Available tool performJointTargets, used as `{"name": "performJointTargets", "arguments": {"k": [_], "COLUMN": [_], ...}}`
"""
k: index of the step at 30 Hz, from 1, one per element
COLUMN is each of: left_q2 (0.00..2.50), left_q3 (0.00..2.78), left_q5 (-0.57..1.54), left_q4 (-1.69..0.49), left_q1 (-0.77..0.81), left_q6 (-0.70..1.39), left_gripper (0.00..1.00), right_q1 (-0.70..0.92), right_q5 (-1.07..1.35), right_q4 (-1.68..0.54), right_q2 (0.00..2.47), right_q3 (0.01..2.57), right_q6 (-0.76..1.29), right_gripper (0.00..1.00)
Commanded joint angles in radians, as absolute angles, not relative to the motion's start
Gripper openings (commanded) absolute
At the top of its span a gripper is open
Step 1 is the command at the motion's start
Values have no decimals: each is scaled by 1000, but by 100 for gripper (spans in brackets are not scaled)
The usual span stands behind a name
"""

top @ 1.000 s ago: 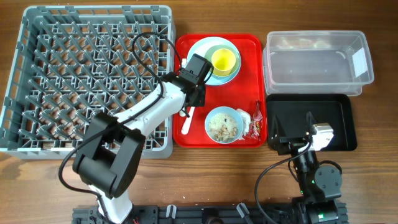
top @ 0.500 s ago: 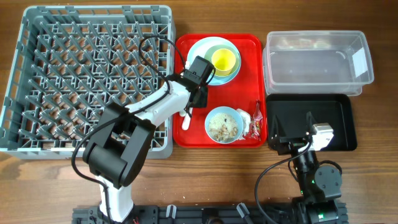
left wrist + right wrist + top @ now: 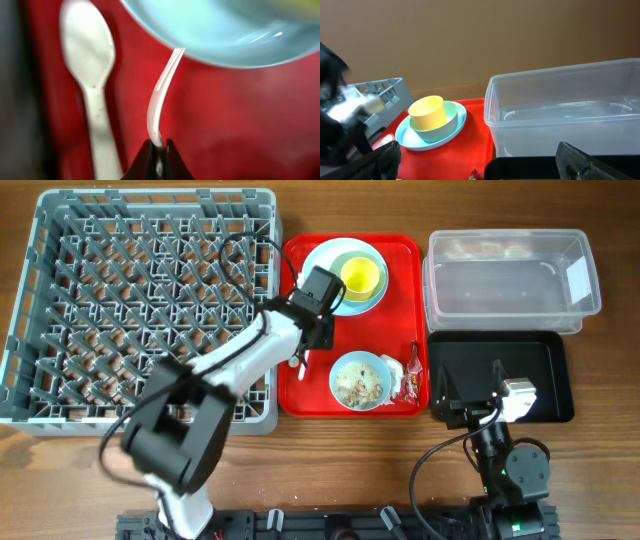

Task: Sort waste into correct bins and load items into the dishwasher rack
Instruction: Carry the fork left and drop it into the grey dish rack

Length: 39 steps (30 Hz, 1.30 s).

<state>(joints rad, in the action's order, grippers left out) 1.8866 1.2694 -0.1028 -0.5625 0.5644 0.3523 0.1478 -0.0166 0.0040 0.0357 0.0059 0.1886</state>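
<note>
At the front right of the bench [image 3: 600, 480], the right claw [image 3: 479, 161] sits over the near end of the black tray [image 3: 548, 368], fingers set wide apart w/ nothing btwn them. Just left of that tray, on the front part of the red tray [image 3: 400, 290], is a pale blue bowl [image 3: 358, 380] holding whitish crumbs & beige bits, w/ the shiny red wrapper [image 3: 408, 380] just beside it on the right. Farther back, nr the red tray's left edge, the left claw [image 3: 159, 150] is clamped tight on the middle part of the white fork [image 3: 161, 95]. The tines point at the rim of the pale blue plate [image 3: 225, 35], very close; touching or not, can't tell. The white spoon [image 3: 92, 70] lies flat on the red tray beside the fork, bowl end toward the plate. On the plate stands a pale green bowl [image 3: 447, 127] w/ the yellow cup [image 3: 427, 112] upright inside. Back right, behind the black tray, is the clear tub [image 3: 510, 285]. The grey rack [image 3: 100, 416] fills the bench's left side, just beside the red tray.
</note>
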Motion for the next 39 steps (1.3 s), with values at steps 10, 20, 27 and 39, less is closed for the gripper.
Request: {"name": "performJointTargets", "arguments": {"k": [10, 20, 27, 39], "left_q2": [1512, 1619, 1652, 1685], "left_q3": [1273, 1270, 1270, 1296], "left_q5": [-323, -211, -146, -146], "left_q4": [-754, -771, -763, -764], "left_q1": [430, 294, 295, 295], "left_q6": [313, 265, 352, 352], "left_gripper": [4, 4, 4, 32], "right_q1": [148, 148, 148, 148], "right_q5": [-18, -18, -18, -18], "right_q4": [9, 9, 9, 9], "right_q2": [34, 34, 34, 34], "right_q3": [5, 5, 5, 5], "right_q6": [186, 186, 186, 186], "right_gripper": [100, 100, 100, 100]}}
